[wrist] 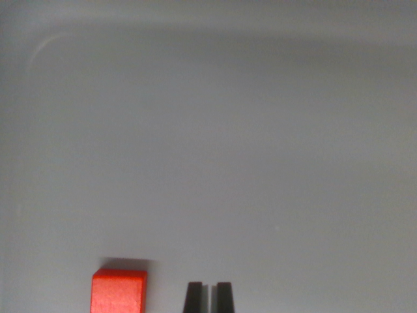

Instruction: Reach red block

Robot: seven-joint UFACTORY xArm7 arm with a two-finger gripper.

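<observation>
The red block [118, 291] lies on a pale grey surface at the bottom of the wrist view, left of centre, cut off by the lower edge. My gripper [208, 297] shows only as two black fingertips [193, 297] at the bottom edge, to the block's right. A thin slit separates the tips, and nothing is held between them. A gap of bare surface lies between the block and the nearer fingertip.
The grey surface [215, 150] fills the rest of the view. A faint curved rim or edge [45, 45] runs along the top and bends down at the upper left.
</observation>
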